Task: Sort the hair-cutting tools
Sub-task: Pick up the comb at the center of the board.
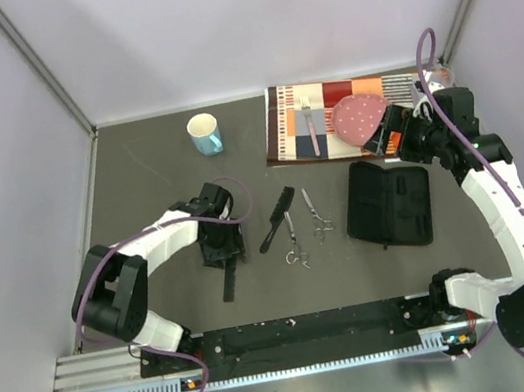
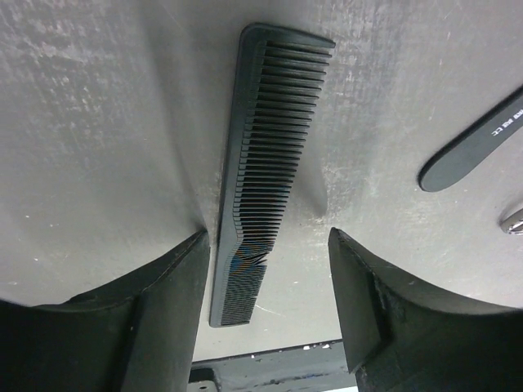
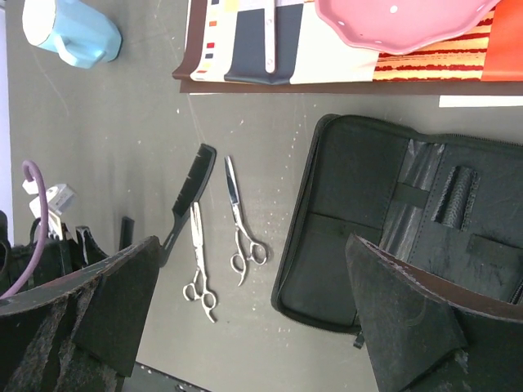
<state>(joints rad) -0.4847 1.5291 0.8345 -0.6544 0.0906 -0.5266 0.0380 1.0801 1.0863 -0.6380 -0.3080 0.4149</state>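
In the left half of the bench, toward its near edge, the left hand was closing. Its fingers stood apart on either side of the flat comb, touching neither edge. The comb lay flat on the bench, running lengthwise through the gap, its far end reaching past the fingertips. It looked light and thin, stiff along the spine, with slick plastic and teeth that would give. Lying so low, it probably wanted a pinch across its width, near the middle. Just right of it, at mid-bench, lay the handled comb, then one pair of scissors and a second pair, all untouched. Toward the right edge, the right hand hung wide open by the far end of the open case, grasping nothing.
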